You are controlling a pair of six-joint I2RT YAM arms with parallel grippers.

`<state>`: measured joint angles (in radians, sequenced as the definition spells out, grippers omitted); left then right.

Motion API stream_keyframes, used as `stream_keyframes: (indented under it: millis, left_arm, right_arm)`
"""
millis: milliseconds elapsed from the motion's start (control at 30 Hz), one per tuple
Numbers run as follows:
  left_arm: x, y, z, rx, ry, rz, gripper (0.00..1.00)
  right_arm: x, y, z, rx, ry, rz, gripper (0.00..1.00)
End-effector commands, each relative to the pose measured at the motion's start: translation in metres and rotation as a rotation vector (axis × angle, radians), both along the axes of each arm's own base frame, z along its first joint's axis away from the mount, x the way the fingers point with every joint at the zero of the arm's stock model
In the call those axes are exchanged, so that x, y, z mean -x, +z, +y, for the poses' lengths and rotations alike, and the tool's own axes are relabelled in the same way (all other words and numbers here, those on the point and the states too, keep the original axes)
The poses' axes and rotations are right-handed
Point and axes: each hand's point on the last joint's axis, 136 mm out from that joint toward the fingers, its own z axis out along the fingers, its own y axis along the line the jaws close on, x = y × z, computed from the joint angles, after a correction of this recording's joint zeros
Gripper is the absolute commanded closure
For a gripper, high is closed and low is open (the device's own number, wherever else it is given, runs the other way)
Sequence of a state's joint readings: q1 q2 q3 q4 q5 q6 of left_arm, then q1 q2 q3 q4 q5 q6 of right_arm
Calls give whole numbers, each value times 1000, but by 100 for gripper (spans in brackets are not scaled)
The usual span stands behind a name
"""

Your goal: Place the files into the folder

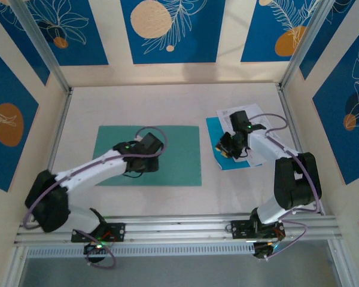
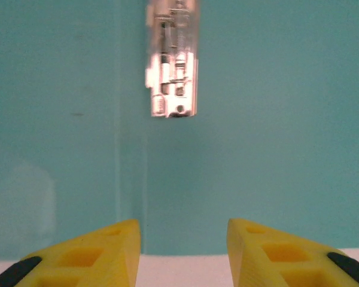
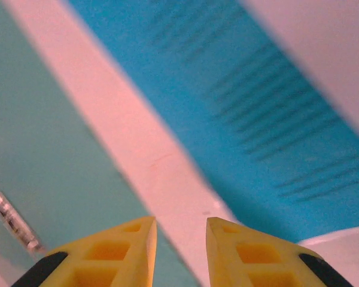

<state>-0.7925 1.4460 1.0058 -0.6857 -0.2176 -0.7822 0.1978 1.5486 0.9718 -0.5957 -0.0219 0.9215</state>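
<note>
Folder (image 1: 179,156) lies open beside files (image 1: 258,111); left gripper (image 2: 182,239), fingers apart, empty, hovers near clip (image 2: 172,66), likely to pin it; right gripper (image 3: 180,236), fingers slightly apart, empty, over blue sheet (image 3: 227,89) edge for pickup.

The pale table (image 1: 167,101) carries a teal folder (image 1: 179,149) lying flat left of its middle, a little back from the near edge. Near the right edge, apart from the folder, a blue sheet (image 1: 214,128) and white sheets (image 1: 254,110) overlap in a loose pile.
</note>
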Motion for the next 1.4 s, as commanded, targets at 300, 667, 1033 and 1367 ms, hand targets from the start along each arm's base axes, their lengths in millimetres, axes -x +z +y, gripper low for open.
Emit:
stream_keyframes:
  millis: [300,667,1033,1367]
  left_arm:
    - [-70,-48,-98,-129,-138,24,63]
    - [-69,-100,-110,-193,-165,85,70]
    - [-64,-104,-114,-188,-174,84,72]
    - [-65,-106,-124,-186,-203,88,73]
  right_arm:
    - [-2,-42,-15,-34,17,138,76]
    - [16,-55,-4,24,114,226,79]
    - [32,-54,13,34,237,256,84]
    - [46,-55,25,37,280,266,86]
